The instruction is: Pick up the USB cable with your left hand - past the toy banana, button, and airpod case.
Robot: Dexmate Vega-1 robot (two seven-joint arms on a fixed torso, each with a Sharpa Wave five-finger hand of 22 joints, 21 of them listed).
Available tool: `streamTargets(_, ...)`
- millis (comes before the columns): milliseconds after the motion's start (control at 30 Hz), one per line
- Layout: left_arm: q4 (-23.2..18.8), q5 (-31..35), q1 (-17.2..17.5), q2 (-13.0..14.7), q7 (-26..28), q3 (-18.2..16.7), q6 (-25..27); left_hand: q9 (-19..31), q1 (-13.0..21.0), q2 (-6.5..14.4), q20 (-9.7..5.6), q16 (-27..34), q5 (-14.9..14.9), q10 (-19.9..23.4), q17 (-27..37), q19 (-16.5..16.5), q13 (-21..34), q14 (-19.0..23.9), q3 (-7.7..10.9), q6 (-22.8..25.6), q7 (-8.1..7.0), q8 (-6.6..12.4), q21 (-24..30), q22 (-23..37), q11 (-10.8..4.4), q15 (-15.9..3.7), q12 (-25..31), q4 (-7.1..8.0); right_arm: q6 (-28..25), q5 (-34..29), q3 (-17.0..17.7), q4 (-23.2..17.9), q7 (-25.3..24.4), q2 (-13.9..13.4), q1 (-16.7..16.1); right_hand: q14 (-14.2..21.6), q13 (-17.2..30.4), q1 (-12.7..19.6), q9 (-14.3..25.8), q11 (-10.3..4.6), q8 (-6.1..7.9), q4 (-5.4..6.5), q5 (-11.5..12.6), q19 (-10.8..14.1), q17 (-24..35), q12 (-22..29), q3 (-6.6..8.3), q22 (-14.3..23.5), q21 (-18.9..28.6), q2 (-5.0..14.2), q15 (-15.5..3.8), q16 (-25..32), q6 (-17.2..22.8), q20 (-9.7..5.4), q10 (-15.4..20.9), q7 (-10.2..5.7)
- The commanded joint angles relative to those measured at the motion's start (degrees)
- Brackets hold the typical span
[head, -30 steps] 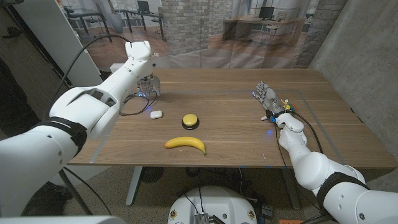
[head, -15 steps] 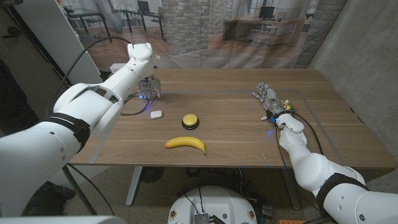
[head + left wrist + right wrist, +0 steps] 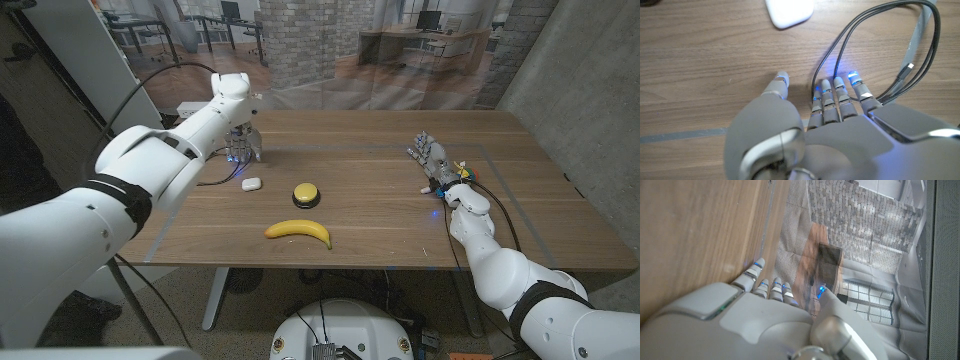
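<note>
Nearest the robot, at about 6 o'clock on the worktop, the toy banana lies on its side; the yellow button sits just beyond it, and the white airpod case lies toward 10 o'clock of the button. None of the three has shifted over the last second. Farther out, at about 10 o'clock, the left hand has edged slightly farther across the worktop and now hangs right over the USB cable. Seen from the left wrist, its fingers point down, close together and uncurled, their tips at the cable's dark loop with the thumb set apart; nothing is gripped yet. That reads as the reach being essentially done, with closing on the cable as the remaining step. Over at 3 o'clock, the right hand waits unchanged, fingers loosely spread and holding nothing.
</note>
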Motion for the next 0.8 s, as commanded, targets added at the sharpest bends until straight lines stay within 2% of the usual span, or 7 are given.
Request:
streamTargets(33,5.57,-0.77,-1.94,-1.98,1.48,1.78,-1.87,0.17,0.51,0.55,-0.04,0.43,0.31,0.66,0.18,0.16,0.28,0.70,-0.33,0.62,2.36,0.38,0.41,0.33,-0.17,-0.12,0.39,0.08,0.73,0.20,0.27,1.53,0.09,-0.30,0.59,0.06,0.28,-0.37,0.30,0.42,0.48,-0.21,-0.06,0.43,0.12,0.50,-0.24,0.27,0.40,0.03,0.41,0.43,0.23,0.10,0.22,0.45)
streamTargets(267,8.56,-0.40,-3.19,-2.99,1.56,3.80,-4.37,0.19,2.93,2.13,-0.20,1.03,0.23,1.91,0.43,0.36,0.59,1.54,0.30,1.78,2.10,0.60,0.58,0.38,-0.57,-0.59,1.20,-0.82,1.47,0.12,0.32,3.09,-0.19,-0.63,1.40,0.09,0.28,-0.47,0.30,0.50,0.49,-0.20,-0.07,0.45,0.13,0.51,-0.31,0.27,0.39,-0.04,0.48,0.43,0.24,0.16,0.24,0.49)
streamTargets(367,7.93,0.06,-3.04,-2.85,1.34,4.46,-4.61,0.22,6.39,4.10,-0.05,2.14,-0.56,3.31,0.89,0.85,0.96,3.21,1.46,2.95,1.81,0.72,1.02,0.50,-1.17,-1.00,2.23,-1.93,1.44,0.10,0.36,3.22,-0.31,-0.70,1.48,0.09,0.28,-0.53,0.30,0.50,0.48,-0.19,-0.06,0.46,0.14,0.52,-0.33,0.27,0.39,-0.05,0.44,0.44,0.23,0.20,0.26,0.51)
streamTargets(400,6.63,0.72,-2.60,-2.48,1.15,4.90,-4.17,0.26,8.92,5.70,0.28,2.70,-0.74,3.80,1.25,1.70,1.22,3.77,2.61,3.90,1.89,0.90,1.61,0.63,-0.96,-0.87,2.70,-2.41,1.49,0.10,0.38,3.25,-0.35,-0.72,1.49,0.10,0.28,-0.55,0.30,0.50,0.48,-0.18,-0.06,0.46,0.14,0.51,-0.34,0.27,0.39,-0.06,0.44,0.44,0.22,0.16,0.25,0.51)
streamTargets(500,3.59,2.87,-1.69,-1.53,0.44,6.55,-4.26,0.32,12.96,6.60,0.51,3.86,-0.53,5.46,1.79,2.37,1.65,5.27,4.11,5.19,1.78,1.09,2.45,0.85,-1.42,-1.50,3.68,-3.01,1.84,0.15,0.48,3.48,-0.52,-0.76,1.55,0.11,0.28,-0.59,0.30,0.46,0.49,-0.18,-0.05,0.46,0.15,0.49,-0.36,0.27,0.39,-0.06,0.44,0.44,0.25,0.16,0.20,0.48)
streamTargets(700,3.22,4.73,-1.58,-1.48,-0.25,7.78,-5.49,0.42,18.36,6.86,0.60,6.28,0.10,8.32,3.11,3.46,2.56,8.06,5.58,6.95,1.35,1.34,4.15,1.29,-1.90,-2.46,5.36,-2.94,2.62,0.29,0.68,4.17,-0.74,-0.90,1.87,0.38,0.28,-0.62,0.30,0.49,0.54,-0.19,-0.03,0.61,0.14,0.58,-0.37,0.27,0.44,-0.06,0.46,0.53,0.37,0.22,0.43,0.51)
streamTargets(800,1.85,5.24,-0.88,-0.99,-0.27,7.48,-4.91,0.46,21.81,7.79,0.82,7.79,1.02,10.63,3.97,4.14,3.26,10.18,7.39,9.20,1.40,1.82,5.46,1.63,-2.23,-3.24,6.71,-2.82,3.08,0.33,0.74,4.80,-0.77,-1.06,2.13,0.45,0.28,-0.65,0.30,0.49,0.57,-0.20,-0.02,0.66,0.14,0.61,-0.38,0.27,0.45,-0.07,0.52,0.55,0.44,0.24,0.52,0.53)
